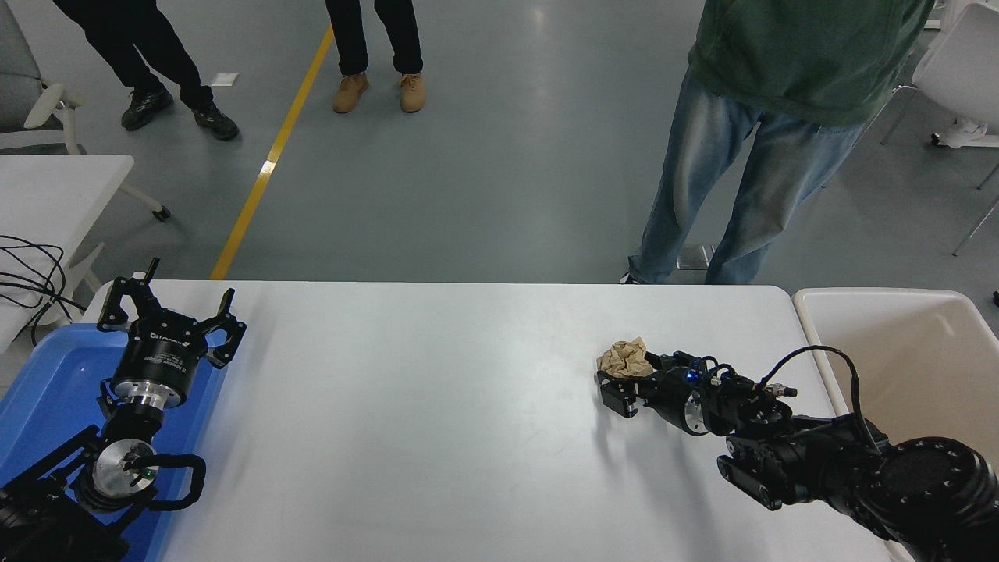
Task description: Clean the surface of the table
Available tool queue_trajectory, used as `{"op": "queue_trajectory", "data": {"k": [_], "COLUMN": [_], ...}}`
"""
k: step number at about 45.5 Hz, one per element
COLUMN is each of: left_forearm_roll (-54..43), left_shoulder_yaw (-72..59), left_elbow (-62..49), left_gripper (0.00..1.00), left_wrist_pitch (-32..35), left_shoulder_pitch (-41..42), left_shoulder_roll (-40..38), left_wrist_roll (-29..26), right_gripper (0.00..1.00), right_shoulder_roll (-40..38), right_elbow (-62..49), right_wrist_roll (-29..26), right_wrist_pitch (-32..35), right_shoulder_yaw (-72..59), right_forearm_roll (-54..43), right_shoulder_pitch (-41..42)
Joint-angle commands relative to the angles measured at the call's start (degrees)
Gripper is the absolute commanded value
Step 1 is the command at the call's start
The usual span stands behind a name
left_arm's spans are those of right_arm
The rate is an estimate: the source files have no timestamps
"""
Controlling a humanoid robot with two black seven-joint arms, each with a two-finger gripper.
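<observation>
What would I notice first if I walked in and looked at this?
Probably the crumpled brown paper ball on the right part of the white table, with the robot's right hand right at it. Then the left hand, spread open over a blue tray.

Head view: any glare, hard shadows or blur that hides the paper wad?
Head view: sharp throughout, no motion blur; soft ceiling-light sheen on the table surface and brighter reflections on the grey floor; only faint, diffuse shadows under the right gripper; the crumpled brown paper is evenly lit, its near side covered by the black jaws; left gripper parked over the blue tray.
</observation>
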Motion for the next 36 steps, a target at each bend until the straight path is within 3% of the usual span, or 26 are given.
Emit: {"op": "queue_trajectory", "data": {"k": [1,12,36], "left_forearm_roll": [0.0,0.0,0.0], "left_shoulder_yaw": [0.0,0.0,0.0], "left_elbow": [0.0,0.0,0.0], "left_gripper": [0.99,0.99,0.99], "left_wrist_pitch": [0.0,0.0,0.0], "left_shoulder_pitch": [0.0,0.0,0.0], "left_shoulder_roll": [0.0,0.0,0.0], "left_wrist_roll": [0.0,0.0,0.0], "right_gripper": [0.0,0.0,0.0], "right_shoulder_roll": [0.0,-0.6,-2.6], "right_elbow": [-0.8,0.0,1.9], "right_wrist_roll": [-0.2,0.3,3.2], "right_wrist_pitch": [1.7,4.5,4.3], "right_shoulder_yaw": [-3.0,-2.3,3.5], "right_forearm_roll": [0.3,9.6,12.5], "right_shoulder_pitch": [0.1,1.4,4.8]}}
